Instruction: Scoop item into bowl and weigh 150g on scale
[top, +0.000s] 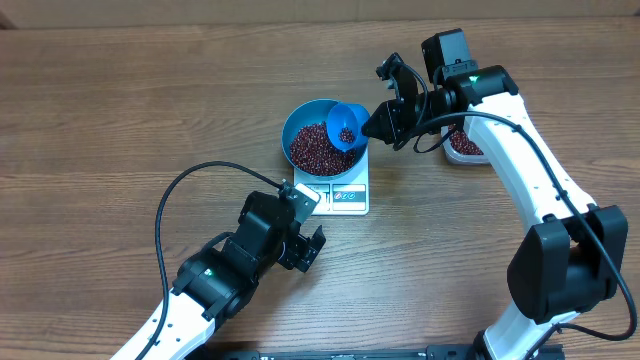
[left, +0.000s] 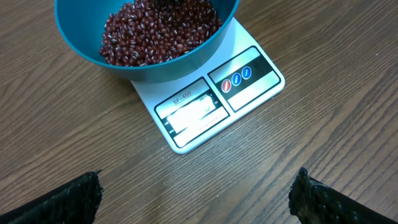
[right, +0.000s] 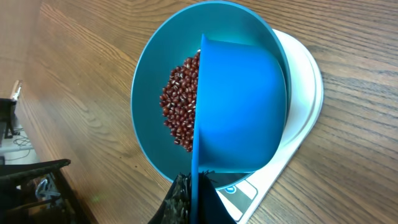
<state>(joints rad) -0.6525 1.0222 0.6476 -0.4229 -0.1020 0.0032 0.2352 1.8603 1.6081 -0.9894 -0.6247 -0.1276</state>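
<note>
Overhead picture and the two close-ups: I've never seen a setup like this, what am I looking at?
Two robot arms work at a wooden table. One picture looks down from above; the other two come from a camera on each wrist. On the table stands a white scale with a blue bowl of red-brown beans on it. The right hand is shut on a blue scoop, tipped over the bowl. The left hand is open and empty, near the scale's front. A tub with more beans is partly hidden by the right arm.

Smooth plastic bowl (top: 322, 135), wood-grain table (top: 120, 120), glossy beans (left: 158, 28)
</note>
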